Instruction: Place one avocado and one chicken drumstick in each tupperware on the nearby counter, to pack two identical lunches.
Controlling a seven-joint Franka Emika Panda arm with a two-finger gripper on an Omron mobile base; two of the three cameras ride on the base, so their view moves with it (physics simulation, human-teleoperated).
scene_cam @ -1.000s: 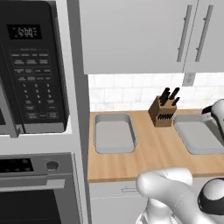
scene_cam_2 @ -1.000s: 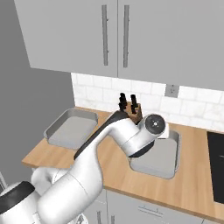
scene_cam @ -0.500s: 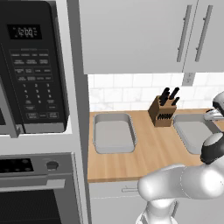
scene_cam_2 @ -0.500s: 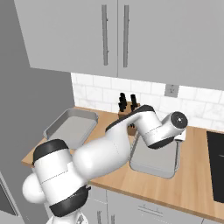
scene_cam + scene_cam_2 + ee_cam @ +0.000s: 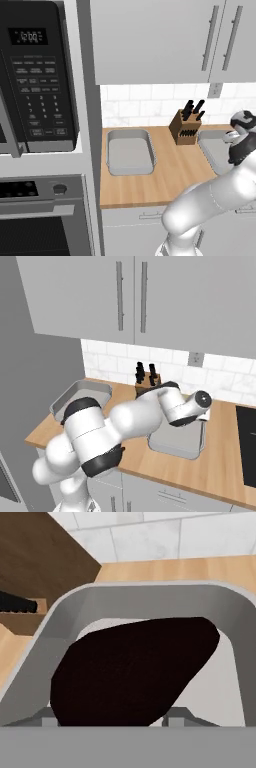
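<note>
Hand view looks down on a dark, glossy oval avocado (image 5: pixel 135 672) sitting between the jaws of the robot's hand (image 5: pixel 112 716), directly over the shallow pale-grey rectangular tupperware (image 5: pixel 150 599) that lies to the right of the brown wooden knife block (image 5: pixel 35 567). The jaws stand fairly wide with the fruit filling the space between them; whether they grip it or have let go cannot be told. From the left base view, the white arm reaches right along the light tan wood-grain worktop (image 5: pixel 165 175), past a second grey tupperware (image 5: pixel 129 152) on the left, which appears bare inside. The right base view shows the arm bent over the right-hand container (image 5: pixel 177 438), its floor mostly visible. Judging by this, the packing is at an early stage: one avocado is about to land, while two drumsticks and another avocado remain to be placed.
</note>
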